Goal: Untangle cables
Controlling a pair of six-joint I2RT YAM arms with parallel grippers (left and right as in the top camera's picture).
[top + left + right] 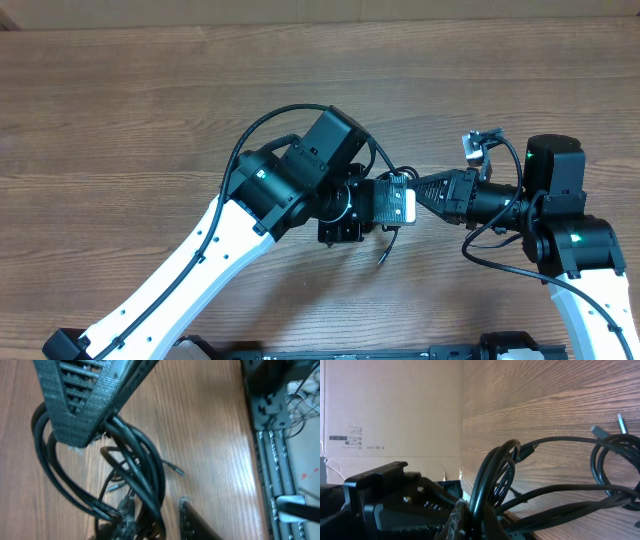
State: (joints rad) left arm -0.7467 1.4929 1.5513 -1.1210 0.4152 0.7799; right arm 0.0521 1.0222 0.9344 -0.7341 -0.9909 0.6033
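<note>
Cables (142,467) hang between both grippers, pinched tight in the right gripper (465,519), with the left gripper (131,474) part open around them.

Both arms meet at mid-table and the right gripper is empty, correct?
Not empty: the right gripper is shut on the cables; the right wrist view shows the cords pinched in it. The rest stands.

A robotics lab bench; left arm (190,260) and right arm (592,308) rise from the overhead view's lower edge over a wood-grain table (120,90); a printed cardboard panel (395,405) fills the right wrist view's left; an aluminium rail (272,475) and loose wires (302,390) line the left wrist view's right.
</note>
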